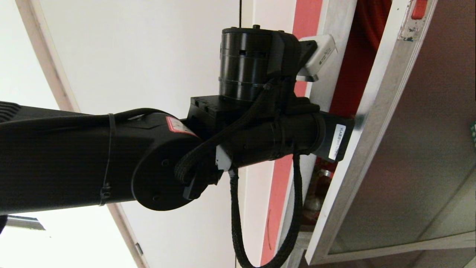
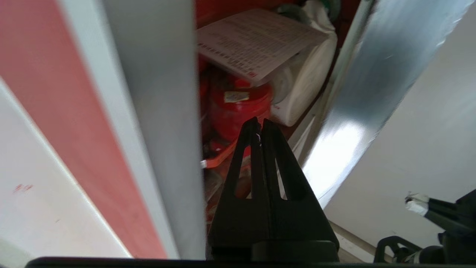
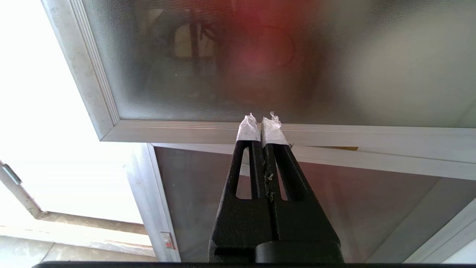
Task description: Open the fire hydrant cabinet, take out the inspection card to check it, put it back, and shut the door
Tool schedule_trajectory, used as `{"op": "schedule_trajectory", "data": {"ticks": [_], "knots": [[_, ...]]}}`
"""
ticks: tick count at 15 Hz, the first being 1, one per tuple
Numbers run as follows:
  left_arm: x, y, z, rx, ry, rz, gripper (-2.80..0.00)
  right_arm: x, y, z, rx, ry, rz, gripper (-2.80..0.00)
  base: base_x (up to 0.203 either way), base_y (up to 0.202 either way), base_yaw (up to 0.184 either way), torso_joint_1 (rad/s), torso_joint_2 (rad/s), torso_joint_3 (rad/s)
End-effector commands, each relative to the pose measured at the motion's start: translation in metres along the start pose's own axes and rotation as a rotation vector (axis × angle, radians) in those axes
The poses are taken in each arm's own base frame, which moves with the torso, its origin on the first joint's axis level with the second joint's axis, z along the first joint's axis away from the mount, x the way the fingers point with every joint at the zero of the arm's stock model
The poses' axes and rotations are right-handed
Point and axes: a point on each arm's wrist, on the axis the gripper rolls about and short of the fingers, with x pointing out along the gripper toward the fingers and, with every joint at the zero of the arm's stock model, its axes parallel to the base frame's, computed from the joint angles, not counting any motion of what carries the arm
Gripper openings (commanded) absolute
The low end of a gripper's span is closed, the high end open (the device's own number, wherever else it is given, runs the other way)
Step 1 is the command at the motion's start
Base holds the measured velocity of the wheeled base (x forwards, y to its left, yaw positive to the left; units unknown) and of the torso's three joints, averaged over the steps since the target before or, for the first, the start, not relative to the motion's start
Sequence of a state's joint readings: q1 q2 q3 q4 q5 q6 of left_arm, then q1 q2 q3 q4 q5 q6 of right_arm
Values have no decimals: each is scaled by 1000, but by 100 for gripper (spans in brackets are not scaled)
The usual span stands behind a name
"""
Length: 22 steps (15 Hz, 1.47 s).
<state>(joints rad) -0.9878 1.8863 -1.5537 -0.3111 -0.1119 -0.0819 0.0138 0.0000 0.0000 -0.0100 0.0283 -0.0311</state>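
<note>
The fire hydrant cabinet (image 2: 160, 111) stands with its door (image 1: 375, 111) ajar. A narrow gap between the silver post and the door edge (image 2: 357, 108) shows the red inside. My left gripper (image 2: 259, 124) is shut and empty, its tips pointing into that gap. Beyond them sits the red valve (image 2: 238, 108). The inspection card (image 2: 253, 41), pale with rows of print, lies tilted on top of the valve and the rolled white hose (image 2: 305, 89). In the head view my left arm (image 1: 260, 137) reaches to the gap and hides its own fingers. My right gripper (image 3: 262, 124) is shut, with taped tips, low before the door's bottom rail (image 3: 334, 134).
A red stripe (image 1: 303, 26) runs down the white wall left of the cabinet. A small red latch (image 1: 419, 9) sits high on the door frame. Below the door is a lower dark panel (image 3: 334, 208) with a small red label (image 3: 168, 240).
</note>
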Motion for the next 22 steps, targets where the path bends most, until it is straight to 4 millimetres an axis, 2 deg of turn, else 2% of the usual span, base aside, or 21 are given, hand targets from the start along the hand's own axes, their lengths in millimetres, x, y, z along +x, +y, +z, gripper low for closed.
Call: {"op": "schedule_trajectory", "data": {"ticks": [1, 18, 22], "knots": [[3, -4, 1, 0, -7, -14, -280, 0, 0, -1, -1, 6, 3, -280, 0, 0, 0, 0, 0, 0], [-16, -90, 10, -33, -22, -241, -280, 1, 0, -2, 0, 7, 1, -280, 0, 0, 0, 0, 0, 0], [-20, -104, 11, -33, -23, -279, -280, 0, 0, -1, 0, 6, 2, -280, 0, 0, 0, 0, 0, 0]]}}
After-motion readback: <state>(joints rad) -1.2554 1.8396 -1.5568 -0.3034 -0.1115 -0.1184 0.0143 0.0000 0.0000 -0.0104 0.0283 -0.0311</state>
